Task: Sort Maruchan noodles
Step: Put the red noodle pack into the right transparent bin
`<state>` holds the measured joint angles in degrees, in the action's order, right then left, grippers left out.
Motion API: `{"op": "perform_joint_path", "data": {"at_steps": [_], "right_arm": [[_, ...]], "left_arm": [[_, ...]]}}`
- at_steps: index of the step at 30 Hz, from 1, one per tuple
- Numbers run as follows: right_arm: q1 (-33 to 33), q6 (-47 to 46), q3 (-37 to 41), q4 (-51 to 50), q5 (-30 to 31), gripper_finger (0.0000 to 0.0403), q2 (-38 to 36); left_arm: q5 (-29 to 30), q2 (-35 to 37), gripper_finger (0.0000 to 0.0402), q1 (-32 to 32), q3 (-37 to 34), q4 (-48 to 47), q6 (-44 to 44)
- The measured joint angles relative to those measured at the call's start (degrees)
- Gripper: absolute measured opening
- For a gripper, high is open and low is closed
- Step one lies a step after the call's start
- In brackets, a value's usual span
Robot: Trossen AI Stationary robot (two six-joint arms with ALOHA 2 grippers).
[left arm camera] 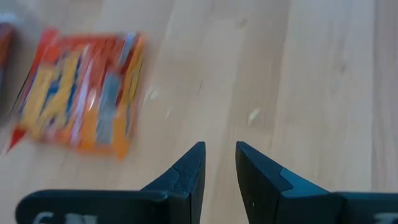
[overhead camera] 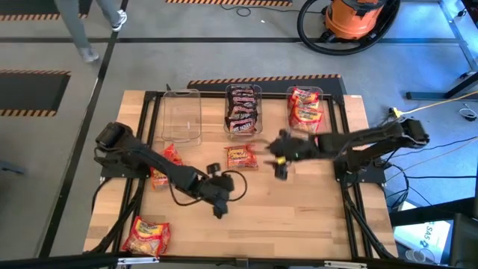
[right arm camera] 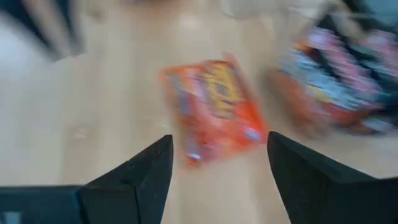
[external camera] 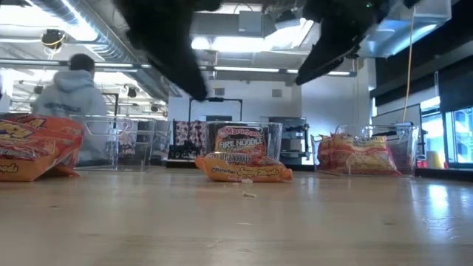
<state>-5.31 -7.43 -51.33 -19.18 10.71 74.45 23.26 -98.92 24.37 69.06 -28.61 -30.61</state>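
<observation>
Hovering with wide-apart fingers, right gripper beside loose packet, likely to grab; left gripper slightly apart, empty.

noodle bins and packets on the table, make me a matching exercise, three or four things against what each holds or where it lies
Things:
1. left clear bin
2. middle clear bin
3. right clear bin
4. orange packet

States:
A. holds dark maroon-black packets
B. lies loose on the wood, in front of the middle bin
C. holds red and yellow packets
D. no packets inside

Pairs: 1-D, 2-A, 3-C, 4-B
</observation>
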Motion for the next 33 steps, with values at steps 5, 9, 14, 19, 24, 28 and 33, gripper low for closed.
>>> {"op": "perform_joint_path", "data": {"at_steps": [5, 9, 14, 19, 24, 28, 33], "right_arm": [[-8.3, -1.3, 10.1, 24.8, 0.1, 0.0239, 2.1], [-12.8, -1.3, 14.7, 39.9, 1.1, 0.0239, 5.6], [-15.8, -1.3, 15.7, 50.1, 4.8, 0.0239, 12.6], [-16.5, -1.3, 14.5, 55.5, 5.6, 0.0239, 19.7], [-16.4, -1.3, 12.5, 56.9, 5.5, 0.0239, 24.1], [-16.5, -1.3, 11.9, 56.9, 5.0, 0.0239, 25.6], [-16.5, -1.3, 11.8, 56.6, 4.7, 0.0239, 25.7]], "left_arm": [[-1.2, 4.7, 0.0082, 3.7, 0.0, -12.5, -8.5], [-4.5, 6.9, 0.0082, 8.4, 0.0, -19.9, -16.8], [-6.4, 7.1, 0.0082, 13.4, 0.0, -21.7, -27.5], [-11.4, 7.1, 0.0092, 13.7, 0.0, -21.8, -34.2], [-17.0, 6.9, 0.0137, 11.8, 0.0, -21.4, -34.5], [-13.8, 6.0, 0.0184, 11.3, 0.0, -20.3, -30.7], [-2.6, 3.3, 0.0218, 11.2, 0.0, -16.0, -21.0]]}}
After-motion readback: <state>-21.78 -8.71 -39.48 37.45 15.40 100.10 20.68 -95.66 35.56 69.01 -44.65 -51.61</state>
